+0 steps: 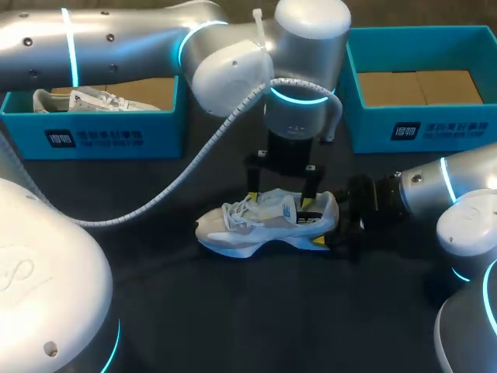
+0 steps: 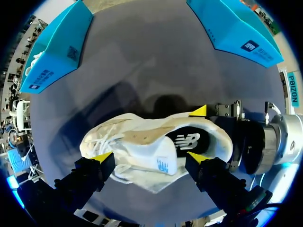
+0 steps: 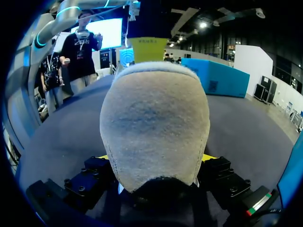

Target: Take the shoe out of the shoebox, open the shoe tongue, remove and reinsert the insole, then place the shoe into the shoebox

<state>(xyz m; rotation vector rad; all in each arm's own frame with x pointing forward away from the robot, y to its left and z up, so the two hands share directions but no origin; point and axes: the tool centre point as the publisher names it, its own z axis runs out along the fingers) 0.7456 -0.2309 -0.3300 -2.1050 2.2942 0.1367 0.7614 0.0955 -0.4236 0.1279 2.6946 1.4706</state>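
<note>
A dark matte table [image 1: 233, 311] is seen carrying everything. The silver left arm [image 1: 116, 39] is brought in from the left side and extended past the middle. A pale ribbed cable [image 1: 178, 183] is draped from it down toward the table. The silver right arm [image 1: 435, 190] is brought in low from the right.

Two open bright-blue cardboard shoeboxes are set along the far edge, well apart. In the left-hand shoebox [image 1: 93, 136] a second white laced sneaker [image 1: 85, 99] is laid. In the right-hand shoebox [image 1: 419, 128] only a brown cardboard floor is shown.

The white and grey laced sneaker [image 1: 256, 225] of the task is found outside both boxes, standing on its sole on the table between them. Its toe is pointed to the left and its heel to the right. In the left wrist view its pale tongue [image 2: 161, 163] is seen folded out over the side nearer the camera. A dark insole [image 2: 187, 140] is exposed inside the opening.

The left gripper [image 2: 149, 157] is held directly above the sneaker, pointing down. Its yellow-tipped fingers are spread wide along the shoe's length and nothing is clamped between them.

The right gripper [image 3: 155, 157] is set at the heel. The rounded grey heel is filled in between its two fingers, with a yellow tip pressed against each side, so the sneaker is gripped there.
</note>
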